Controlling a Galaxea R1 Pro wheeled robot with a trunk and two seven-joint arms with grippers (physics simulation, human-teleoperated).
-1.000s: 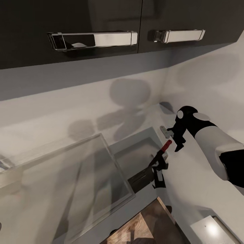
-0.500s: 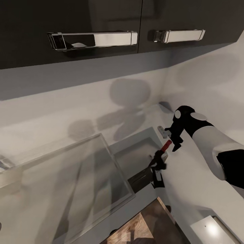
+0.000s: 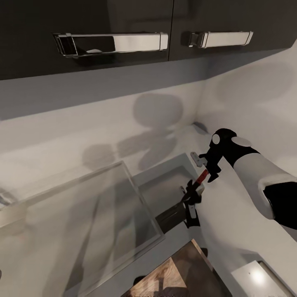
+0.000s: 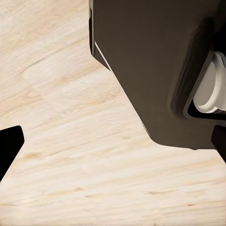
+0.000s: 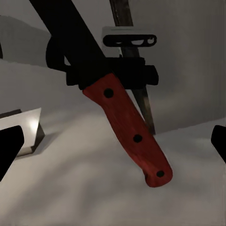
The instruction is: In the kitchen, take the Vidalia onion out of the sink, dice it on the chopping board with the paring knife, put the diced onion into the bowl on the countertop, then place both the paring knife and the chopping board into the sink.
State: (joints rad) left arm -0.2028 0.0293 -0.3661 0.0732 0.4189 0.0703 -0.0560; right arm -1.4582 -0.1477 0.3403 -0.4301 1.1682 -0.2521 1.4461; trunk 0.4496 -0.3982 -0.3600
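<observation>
Paring knife (image 3: 187,198) stands tilted at sink's (image 3: 165,194) right rim, red handle up, dark blade pointing down toward basin. Chopping board (image 3: 181,274), wood-grain, nearest, corner just beside sink's front edge on pale table (image 3: 231,222). Right arm reaches forward, wrist bent down; right tool (image 3: 206,171) just beyond handle's end, fingers spread, seemingly not gripping. Left tool over light wooden floor; opening cannot be told.
</observation>
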